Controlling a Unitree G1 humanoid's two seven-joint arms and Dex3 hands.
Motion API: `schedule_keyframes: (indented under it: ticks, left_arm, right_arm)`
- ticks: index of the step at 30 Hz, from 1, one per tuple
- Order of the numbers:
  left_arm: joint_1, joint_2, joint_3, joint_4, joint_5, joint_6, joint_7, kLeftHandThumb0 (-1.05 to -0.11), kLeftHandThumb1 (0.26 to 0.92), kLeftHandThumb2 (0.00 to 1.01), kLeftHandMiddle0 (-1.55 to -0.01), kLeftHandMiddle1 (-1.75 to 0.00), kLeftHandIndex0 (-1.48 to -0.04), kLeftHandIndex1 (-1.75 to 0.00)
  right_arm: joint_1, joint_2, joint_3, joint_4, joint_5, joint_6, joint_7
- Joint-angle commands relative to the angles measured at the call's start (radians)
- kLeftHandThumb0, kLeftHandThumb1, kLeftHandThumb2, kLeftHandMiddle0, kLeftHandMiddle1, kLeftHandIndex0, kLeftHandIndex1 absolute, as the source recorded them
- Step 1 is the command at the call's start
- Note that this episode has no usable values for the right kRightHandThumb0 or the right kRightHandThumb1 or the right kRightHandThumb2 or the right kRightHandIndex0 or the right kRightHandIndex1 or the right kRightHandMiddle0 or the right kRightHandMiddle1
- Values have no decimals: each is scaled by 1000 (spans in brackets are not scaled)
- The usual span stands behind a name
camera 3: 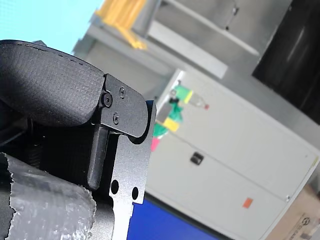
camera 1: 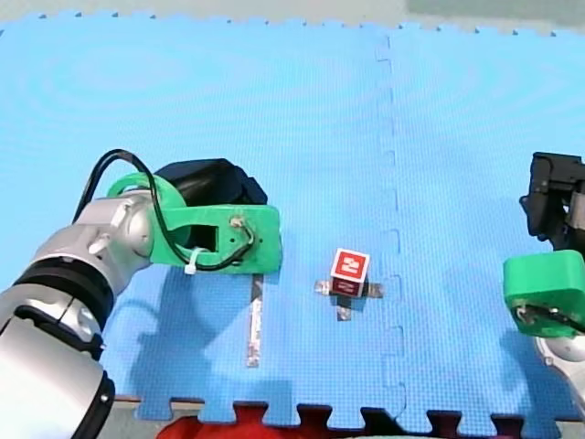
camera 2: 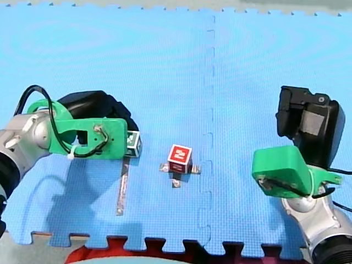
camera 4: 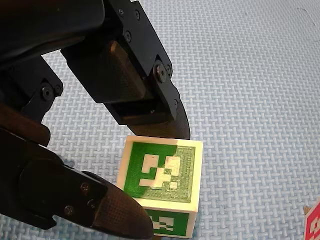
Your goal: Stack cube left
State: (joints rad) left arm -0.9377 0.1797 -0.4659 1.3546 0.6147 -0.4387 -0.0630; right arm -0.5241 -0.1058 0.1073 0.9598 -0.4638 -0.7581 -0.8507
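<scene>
A green-and-white marker cube (camera 2: 133,142) sits on the blue foam mat (camera 2: 165,66), left of centre. My left hand (camera 2: 118,124) reaches in from the left and closes on it. In the second wrist view the green cube (camera 4: 162,187) lies between black fingertips (camera 4: 150,107), one against its far edge and one over its near corner. A red cube (camera 1: 349,265) stands alone on a tape cross to the right of the green cube (camera 2: 179,158). My right hand (camera 2: 305,121) hovers over the mat's right side, holding nothing.
A grey tape strip (camera 1: 254,320) runs from the green cube toward the mat's front edge. A jigsaw seam (camera 1: 393,183) runs front to back, right of the red cube. Something red (camera 2: 110,254) lies beyond the front edge. The first wrist view shows a grey cabinet (camera 3: 225,150).
</scene>
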Motion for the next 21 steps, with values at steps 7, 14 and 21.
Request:
schedule_keyframes:
  ticks: [7,14,21]
  left_arm:
    - [6,9,3,5,0,-2,-9,-460,828,11,-999,-1746,-1234,-41]
    - [21,14,41,-2,-41,-29,-33,-470,836,10,-1012,-1746,-1236,-33]
    - [-1,47,166,-57,-188,-221,-87,-470,837,7,-1011,-1746,-1241,-30]
  right_arm:
    - [0,1,-1,-5,3,6,-1]
    - [-2,2,-2,-1,4,9,-1]
    - [-11,3,-2,18,6,2,-2]
